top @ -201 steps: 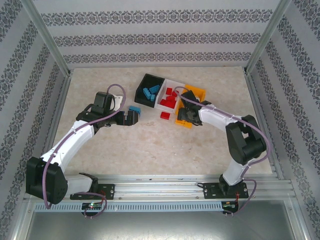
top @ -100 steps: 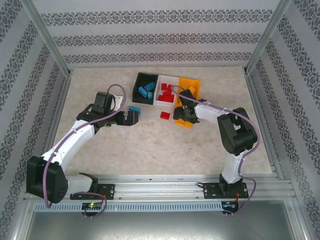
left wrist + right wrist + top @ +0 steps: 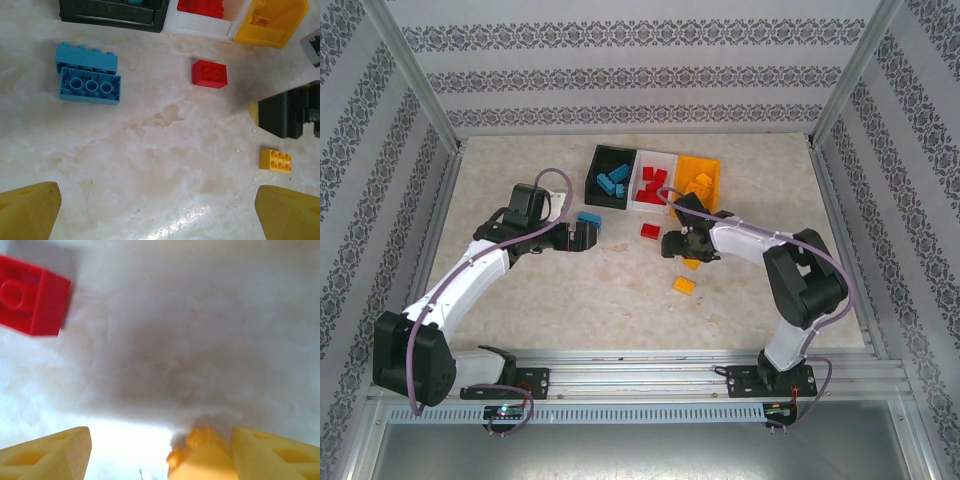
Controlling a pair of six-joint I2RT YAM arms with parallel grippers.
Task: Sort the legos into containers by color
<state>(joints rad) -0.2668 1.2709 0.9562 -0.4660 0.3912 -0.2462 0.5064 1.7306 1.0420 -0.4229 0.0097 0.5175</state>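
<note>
Three containers stand in a row at the back: a black bin [image 3: 610, 178] with blue legos, a white bin [image 3: 653, 185] with red ones, an orange bin [image 3: 698, 180] with orange ones. Two blue bricks [image 3: 90, 87] lie by my left gripper [image 3: 582, 235], which is open over bare table [image 3: 160, 215]. A red brick [image 3: 649, 231] [image 3: 209, 73] [image 3: 32, 302] lies loose in front of the white bin. My right gripper [image 3: 672, 243] [image 3: 160, 455] is open and low over the table. An orange brick [image 3: 205, 455] sits between its fingers, against the right one. Another orange brick [image 3: 684, 285] [image 3: 275, 160] lies nearer the front.
The marble tabletop [image 3: 590, 300] is walled by patterned panels and metal posts at the back and sides. A rail [image 3: 640, 375] carrying both arm bases runs along the near edge. The two grippers face each other with the red brick between them.
The bins went from skewed to a straight row. My right gripper has drawn back from them toward the front, and an orange brick now lies loose nearer the front. The left arm has stayed put.
</note>
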